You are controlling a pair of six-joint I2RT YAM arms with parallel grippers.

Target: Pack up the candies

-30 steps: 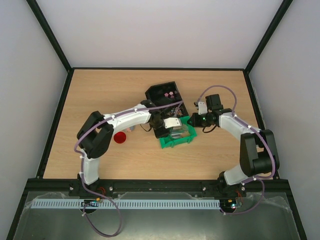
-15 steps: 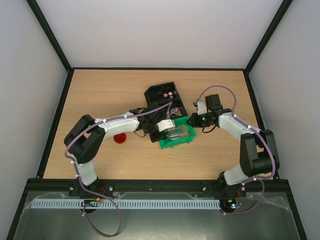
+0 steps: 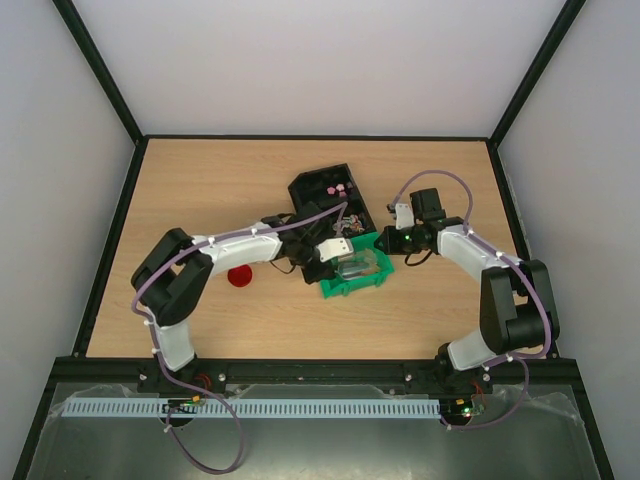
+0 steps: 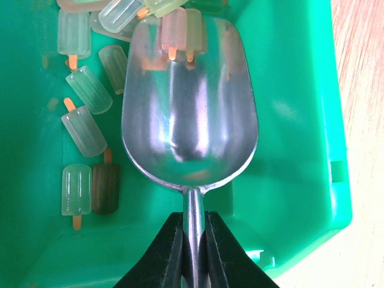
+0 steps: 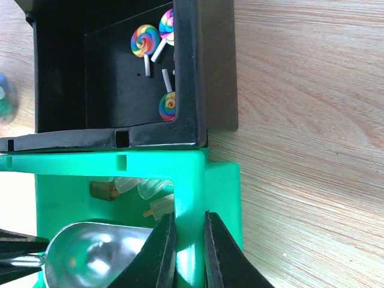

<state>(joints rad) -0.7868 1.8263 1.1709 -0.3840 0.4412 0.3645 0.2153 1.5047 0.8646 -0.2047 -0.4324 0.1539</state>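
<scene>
table (image 3: pixel 200 180) static; left end effector (image 4: pixel 193 221) drew scoop (image 4: pixel 189 102) back leftward

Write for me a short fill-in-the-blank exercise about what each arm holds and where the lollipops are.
The left jaws hold the silver scoop by its ____.
The right jaws clamp a wall of the ____.
The rainbow lollipops lie in the ____.
Missing words: handle; green bin; black bin.
</scene>
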